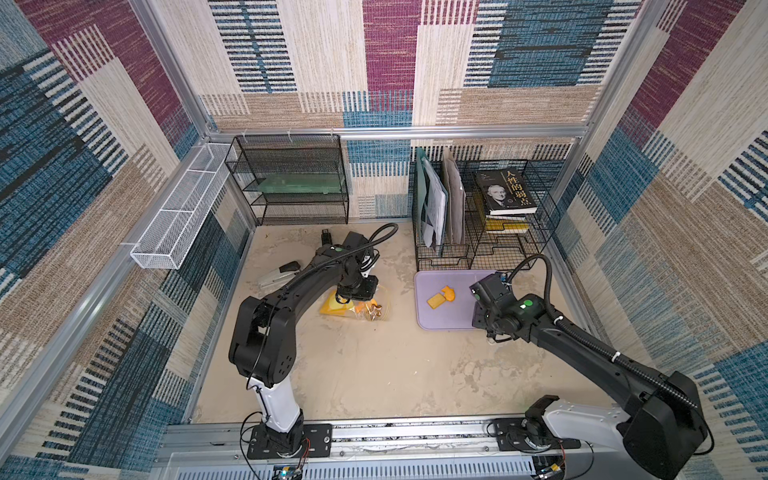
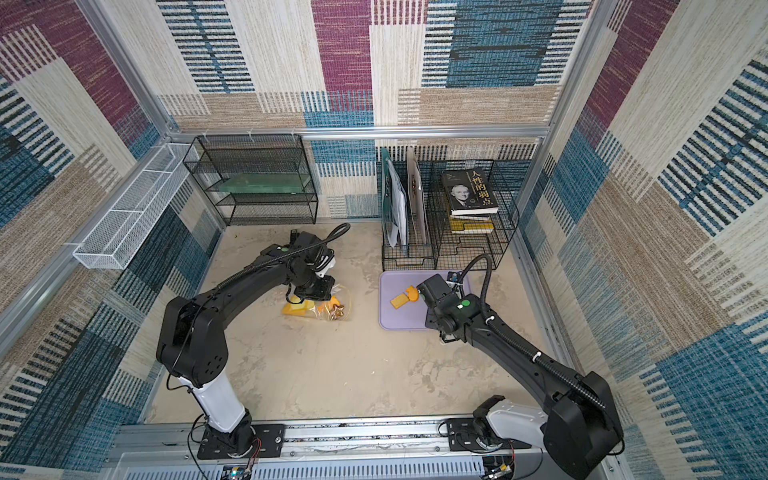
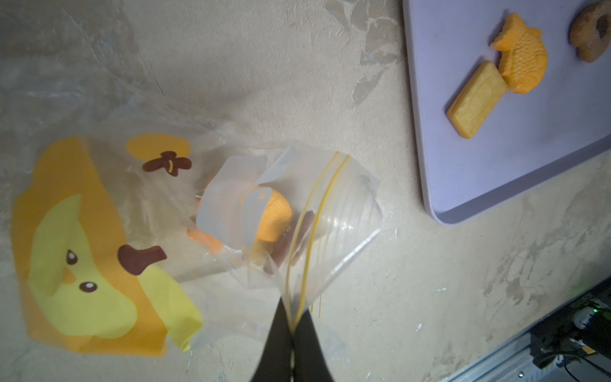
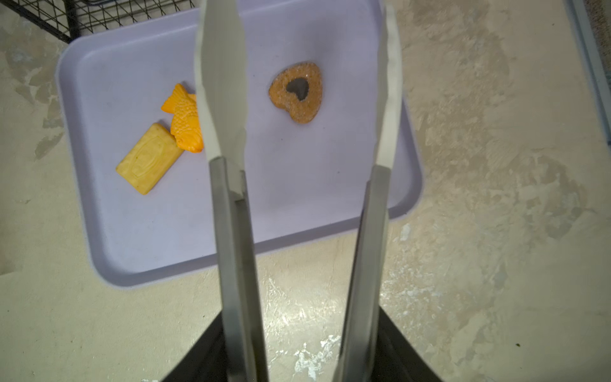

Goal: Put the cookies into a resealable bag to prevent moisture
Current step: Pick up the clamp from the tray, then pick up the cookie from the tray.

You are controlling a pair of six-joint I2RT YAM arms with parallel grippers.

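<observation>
The resealable bag (image 3: 231, 215), clear with a yellow duck print, lies on the table left of the lilac tray (image 1: 444, 322). My left gripper (image 3: 292, 325) is shut on its zip edge. An orange fish cookie (image 3: 274, 215) and dark brown ones (image 3: 297, 238) show inside. On the tray lie a fish cookie (image 4: 185, 119), a rectangular cookie (image 4: 148, 158) and a heart cookie (image 4: 297, 92). My right gripper (image 4: 302, 340) holds metal tongs (image 4: 231, 231). Their arms are spread, and the heart cookie shows between the tips, untouched. In both top views the bag (image 2: 320, 309) is partly under the left wrist.
A wire file rack with books (image 1: 498, 216) stands right behind the tray. A black mesh shelf (image 1: 291, 183) is at the back left, a white mesh basket (image 1: 183, 212) hangs on the left wall. A stapler (image 1: 278, 272) lies left of the left arm. A metal rail (image 1: 374, 436) runs along the front.
</observation>
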